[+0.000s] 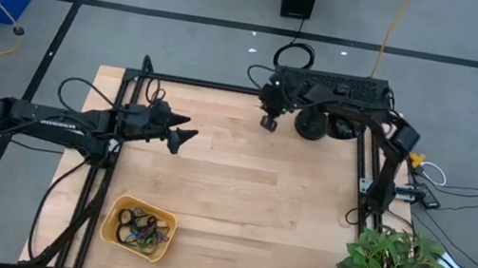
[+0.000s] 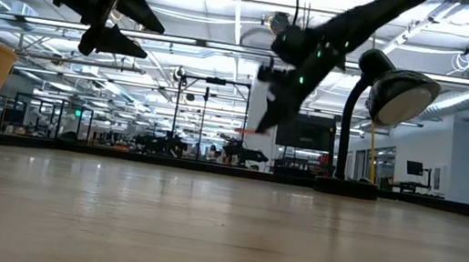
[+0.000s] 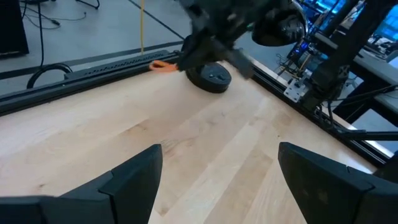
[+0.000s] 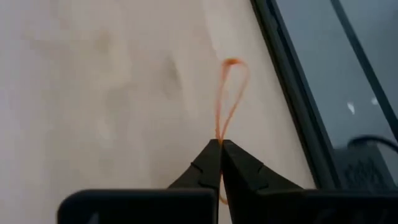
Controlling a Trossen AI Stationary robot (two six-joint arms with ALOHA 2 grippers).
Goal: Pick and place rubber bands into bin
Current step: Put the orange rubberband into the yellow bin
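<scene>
1. One orange rubber band (image 4: 227, 93) is seen pinched between the closed tips of the right end effector (image 4: 221, 144), its loop hanging out beyond them, above the far edge of the worktop (image 1: 241, 182).
2. The pick step is judged as done, with the carry to the bin (image 1: 111, 232) not yet begun.
3. The bin is seen well apart from the right end effector, at the opposite, near-left corner, with several rubber bands (image 1: 141, 230) already lying inside it.
4. The left end effector (image 1: 183, 134) is held with its fingers spread wide and nothing between them, raised above the left side of the worktop.
5. A lift clear of the lamp base (image 3: 209, 76) just beside the right end effector is called for next, then a handover to the open left end effector.
</scene>
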